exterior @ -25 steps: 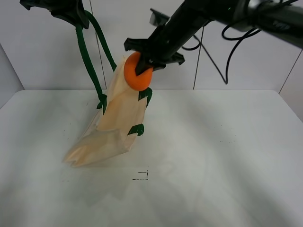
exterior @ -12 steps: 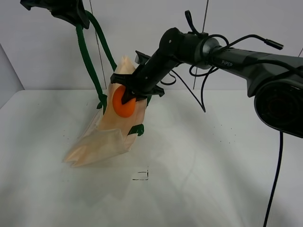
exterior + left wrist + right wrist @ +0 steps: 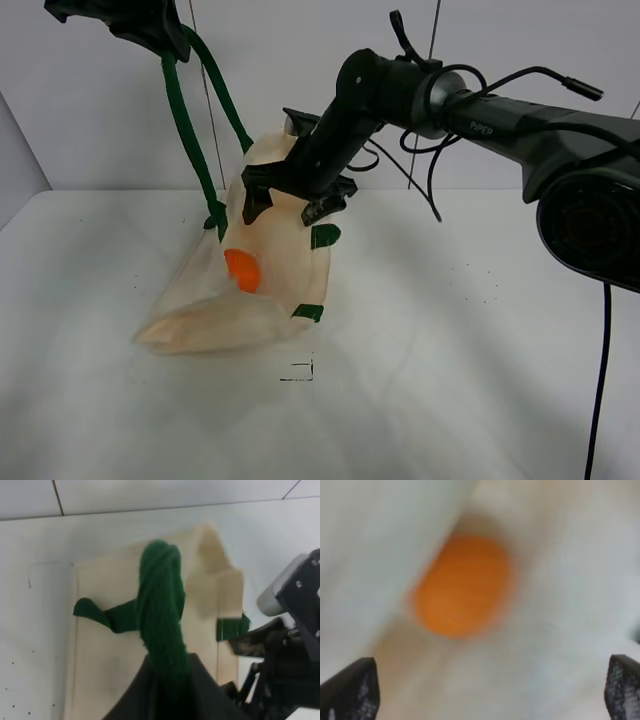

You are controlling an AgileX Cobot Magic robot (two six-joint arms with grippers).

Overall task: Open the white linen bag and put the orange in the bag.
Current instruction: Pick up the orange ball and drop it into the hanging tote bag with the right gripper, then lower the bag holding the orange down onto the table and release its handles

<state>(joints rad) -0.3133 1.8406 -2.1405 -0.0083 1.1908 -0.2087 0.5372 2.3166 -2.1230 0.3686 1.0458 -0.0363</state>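
The white linen bag (image 3: pixel 285 270) hangs tilted, its bottom resting on the table. My left gripper (image 3: pixel 140 22) is shut on the bag's dark green strap handles (image 3: pixel 182 120) and holds them high at the upper left. The orange (image 3: pixel 242 270) lies loose inside the bag, low on its left side. My right gripper (image 3: pixel 288 205) is open and empty at the bag's mouth, above the orange. In the left wrist view the green strap (image 3: pixel 160 605) runs from my left gripper (image 3: pixel 167 672) down to the bag (image 3: pixel 100 650). In the right wrist view the blurred orange (image 3: pixel 462 585) lies beyond my open right gripper (image 3: pixel 487 690).
The white table (image 3: pixel 470 330) spreads around the bag, with a small black mark (image 3: pixel 298 372) in front of it. Black cables (image 3: pixel 430 170) hang behind the right arm, against the white back wall.
My right gripper came down to the bag's mouth with the orange and opened. The orange dropped from the jaws into the bag. The left gripper stayed put.
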